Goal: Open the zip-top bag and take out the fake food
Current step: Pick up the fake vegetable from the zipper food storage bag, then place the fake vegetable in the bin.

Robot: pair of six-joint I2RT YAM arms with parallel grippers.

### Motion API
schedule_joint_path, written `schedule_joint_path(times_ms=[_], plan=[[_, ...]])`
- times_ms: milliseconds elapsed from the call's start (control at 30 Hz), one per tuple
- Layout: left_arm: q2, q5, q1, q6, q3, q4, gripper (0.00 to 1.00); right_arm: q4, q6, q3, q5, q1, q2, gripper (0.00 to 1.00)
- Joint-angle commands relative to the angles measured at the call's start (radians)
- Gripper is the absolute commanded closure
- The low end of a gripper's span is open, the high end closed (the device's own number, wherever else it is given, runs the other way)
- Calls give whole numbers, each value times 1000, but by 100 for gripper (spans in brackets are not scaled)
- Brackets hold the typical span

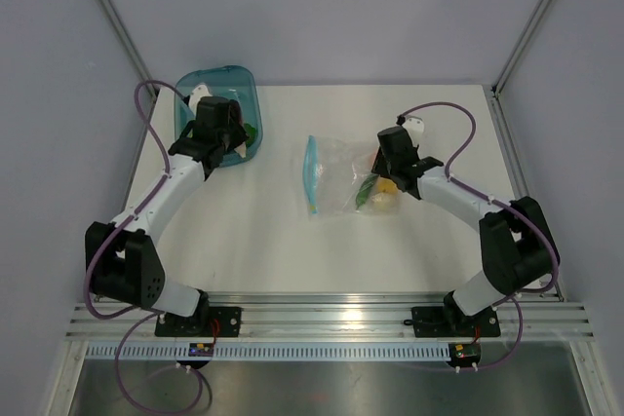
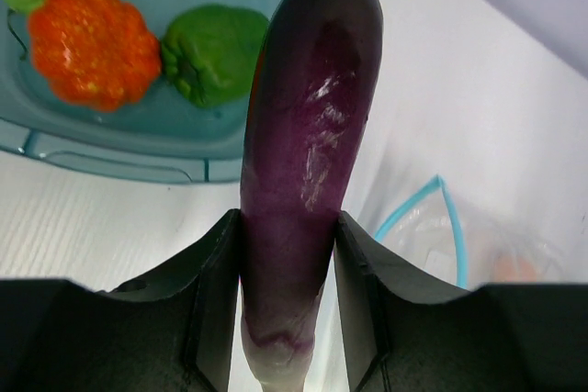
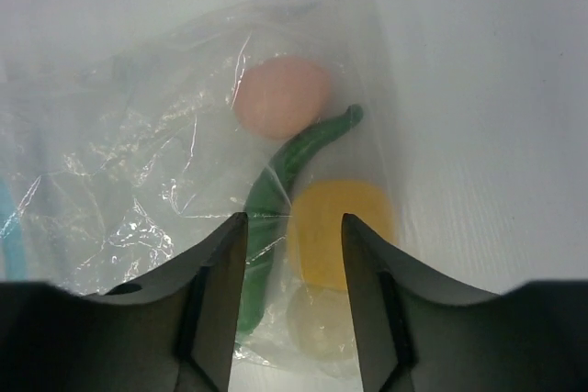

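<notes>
Purple eggplant (image 2: pixel 308 162) clamped in left fingers (image 2: pixel 216 309) by tub (image 2: pixel 110 158) rim; right fingers (image 3: pixel 216 300) parted.

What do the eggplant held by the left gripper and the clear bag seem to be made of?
The eggplant looks like hard plastic, glossy purple, with sharp light reflections on its skin. The bag seems thin clear plastic film, shiny, with many crinkles.
</notes>
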Motion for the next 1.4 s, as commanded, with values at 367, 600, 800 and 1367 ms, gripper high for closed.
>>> schedule_joint_path(times_ms=[367, 600, 800, 1367], plan=[[176, -23, 157, -50, 167, 139, 64, 46, 16, -14, -53, -4, -108, 9], [255, -60, 180, -44, 238, 121, 63, 79, 37, -31, -113, -4, -125, 9], [279, -35, 210, -75, 215, 141, 59, 88, 48, -41, -140, -5, -138, 8], [302, -20, 235, -118, 204, 96, 1, 108, 43, -55, -159, -4, -152, 8]])
